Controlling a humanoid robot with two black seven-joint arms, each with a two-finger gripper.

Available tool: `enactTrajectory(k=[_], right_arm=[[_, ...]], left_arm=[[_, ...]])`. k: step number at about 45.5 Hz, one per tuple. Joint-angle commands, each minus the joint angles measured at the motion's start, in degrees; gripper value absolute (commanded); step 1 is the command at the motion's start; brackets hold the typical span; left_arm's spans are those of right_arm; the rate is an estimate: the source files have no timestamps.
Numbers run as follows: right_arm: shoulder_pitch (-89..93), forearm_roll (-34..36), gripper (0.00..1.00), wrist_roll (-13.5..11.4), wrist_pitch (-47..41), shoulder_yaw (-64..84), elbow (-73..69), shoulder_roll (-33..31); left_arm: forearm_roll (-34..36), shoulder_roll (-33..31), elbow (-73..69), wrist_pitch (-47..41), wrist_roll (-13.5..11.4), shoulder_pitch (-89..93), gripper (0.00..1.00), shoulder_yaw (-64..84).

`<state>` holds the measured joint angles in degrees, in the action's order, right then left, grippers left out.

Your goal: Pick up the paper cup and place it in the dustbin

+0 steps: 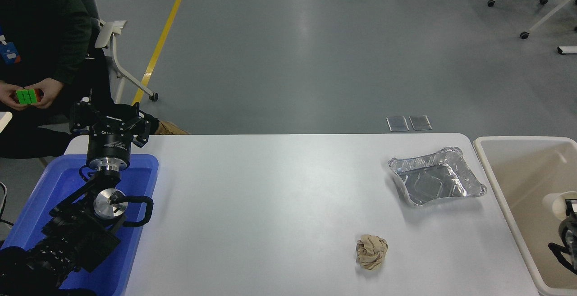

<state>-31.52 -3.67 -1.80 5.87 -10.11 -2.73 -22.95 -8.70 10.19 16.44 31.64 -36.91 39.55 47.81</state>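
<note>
A white, round-cornered table [279,197] is seen w/ a glossy grey floor beyond, crossed by a yellow line [164,34]; white wheeled chair legs [536,12] are seen at top right. The small white paper cup [555,202] is seen inside the large beige rectangular plastic dustbin [505,197] at the table's right end, touching the black right gripper [569,224] at the frame edge; whether it is clenched or released can't be told. The left gripper [109,120] is parked over a blue plastic tray [144,206], fingers spread, nothing held. A shiny foil tray [435,176] and crumpled tan paper ball [371,251] are laid well apart. A seated person's hands [45,93] are wrapped around a green puzzle cube [25,96].
</note>
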Motion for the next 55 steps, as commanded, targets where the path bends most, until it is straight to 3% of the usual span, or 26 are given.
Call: enactTrajectory(k=[1, 21, 34, 45, 51, 55], right_arm=[[0.1, -0.1, 1.0, 0.0, -0.3, -0.2, 0.0, -1.7], [-10.6, -1.3, 1.0, -0.1, -2.4, 1.3, -1.9, -6.2], [-23.8, -2.5, 1.0, -0.5, -2.7, 12.7, -13.9, -13.4], [-35.5, -16.4, 1.0, -0.6, -2.7, 18.1, -32.8, -21.9], [-42.4, -26.3, 1.0, -0.9, -2.8, 22.6, -43.2, -24.2], [-47.7, -29.2, 1.0, -1.8, -2.9, 27.9, -48.4, -24.9]], left_arm=[[0.0, 0.0, 0.0, 0.0, 0.0, 0.0, 0.99, 0.0], [0.0, 0.0, 0.0, 0.0, 0.0, 0.0, 0.99, -0.1], [0.0, 0.0, 0.0, 0.0, 0.0, 0.0, 0.99, -0.1], [0.0, 0.0, 0.0, 0.0, 0.0, 0.0, 0.99, -0.1], [0.0, 0.0, 0.0, 0.0, 0.0, 0.0, 0.99, -0.1], [0.0, 0.0, 0.0, 0.0, 0.0, 0.1, 0.99, 0.0]])
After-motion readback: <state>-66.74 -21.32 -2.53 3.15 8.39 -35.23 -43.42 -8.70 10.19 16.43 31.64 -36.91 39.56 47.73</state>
